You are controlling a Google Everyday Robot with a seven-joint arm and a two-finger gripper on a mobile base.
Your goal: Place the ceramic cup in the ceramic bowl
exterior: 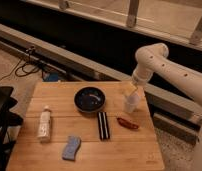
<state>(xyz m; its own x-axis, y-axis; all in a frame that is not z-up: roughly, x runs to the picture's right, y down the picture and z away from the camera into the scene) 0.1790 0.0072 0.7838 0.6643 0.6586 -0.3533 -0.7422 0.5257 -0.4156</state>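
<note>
The ceramic cup (130, 104), small and white, stands near the right edge of the wooden table (54, 145). My gripper (132, 92) hangs from the white arm directly above the cup, well above its rim. The ceramic bowl (90, 99), dark and round, sits left of the cup at the middle back of the table and has nothing in it.
A white bottle with a label (44, 123) lies at the left. A blue sponge (71, 147) is at the front. A black bar-shaped object (103, 125) lies in front of the bowl, and a red object (127, 123) lies in front of the cup.
</note>
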